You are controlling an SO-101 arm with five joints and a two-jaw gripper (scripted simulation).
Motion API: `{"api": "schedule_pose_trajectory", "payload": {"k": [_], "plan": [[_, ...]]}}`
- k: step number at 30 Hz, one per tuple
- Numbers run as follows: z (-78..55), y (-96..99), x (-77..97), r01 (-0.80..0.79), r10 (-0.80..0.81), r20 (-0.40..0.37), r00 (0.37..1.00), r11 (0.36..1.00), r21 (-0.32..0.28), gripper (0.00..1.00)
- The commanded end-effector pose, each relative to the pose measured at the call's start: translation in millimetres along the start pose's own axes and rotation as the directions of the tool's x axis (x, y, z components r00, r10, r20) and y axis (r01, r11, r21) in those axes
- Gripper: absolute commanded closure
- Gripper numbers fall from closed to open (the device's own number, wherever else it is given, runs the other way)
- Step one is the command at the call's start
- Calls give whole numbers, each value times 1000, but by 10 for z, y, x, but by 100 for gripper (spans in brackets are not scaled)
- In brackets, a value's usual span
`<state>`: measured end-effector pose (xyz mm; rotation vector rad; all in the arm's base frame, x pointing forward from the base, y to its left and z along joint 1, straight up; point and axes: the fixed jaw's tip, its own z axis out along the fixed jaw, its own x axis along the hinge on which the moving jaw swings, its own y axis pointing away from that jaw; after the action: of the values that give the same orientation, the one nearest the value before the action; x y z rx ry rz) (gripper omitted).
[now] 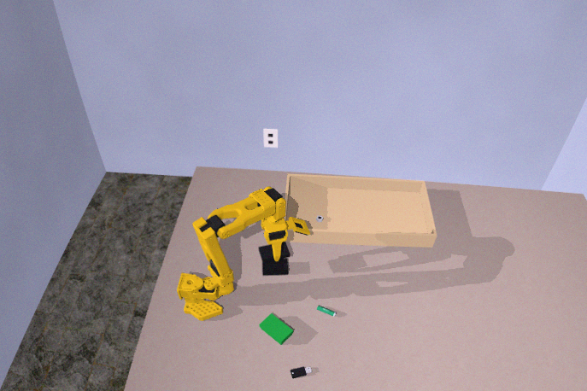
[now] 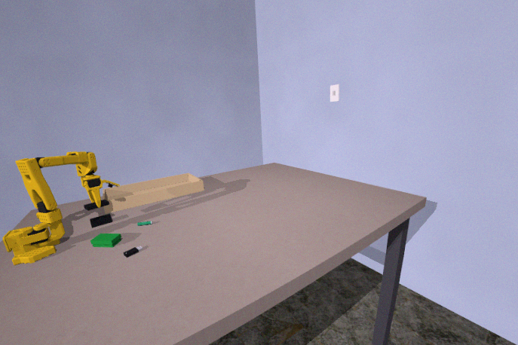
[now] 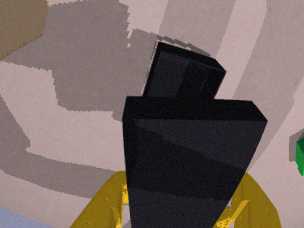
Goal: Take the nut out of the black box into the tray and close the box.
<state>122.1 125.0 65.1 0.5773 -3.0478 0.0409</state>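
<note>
End effector (image 1: 277, 255) (image 2: 98, 204) (image 3: 172, 200): partly closed, gripping a black box part
Held black part (image 1: 267, 252) (image 2: 90, 206) (image 3: 182, 165): raised above the bench (image 1: 487, 294) (image 2: 243, 251) (image 3: 90, 135); lid or base, cannot tell
Other black part (image 1: 275, 267) (image 2: 101, 221) (image 3: 172, 72): on the bench, apart from the held one
Nut (image 1: 319, 218): inside the tray (image 1: 367, 238) (image 2: 153, 196) (image 3: 20, 25), towards the arm's end
Green box (image 1: 276, 329) (image 2: 105, 239) (image 3: 300, 157): near the battery (image 1: 326, 311) (image 2: 144, 223)

Top view from high above my claw (image 1: 278, 258) (image 2: 98, 205), angled down toward the wall, exterior farther off, low across the tabletop (image 1: 395, 313) (image 2: 246, 244) (image 3: 30, 125), both sharing my arm, wrist view close, facing down past my fingers.
</note>
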Motion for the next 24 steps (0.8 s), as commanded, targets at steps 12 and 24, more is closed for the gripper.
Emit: {"api": "schedule_pose_trajectory", "payload": {"k": [12, 24], "plan": [[-54, 5, -58, -137, 138, 41, 990, 990, -24, 79], [-54, 4, -60, -148, 149, 40, 988, 989, -25, 79]]}}
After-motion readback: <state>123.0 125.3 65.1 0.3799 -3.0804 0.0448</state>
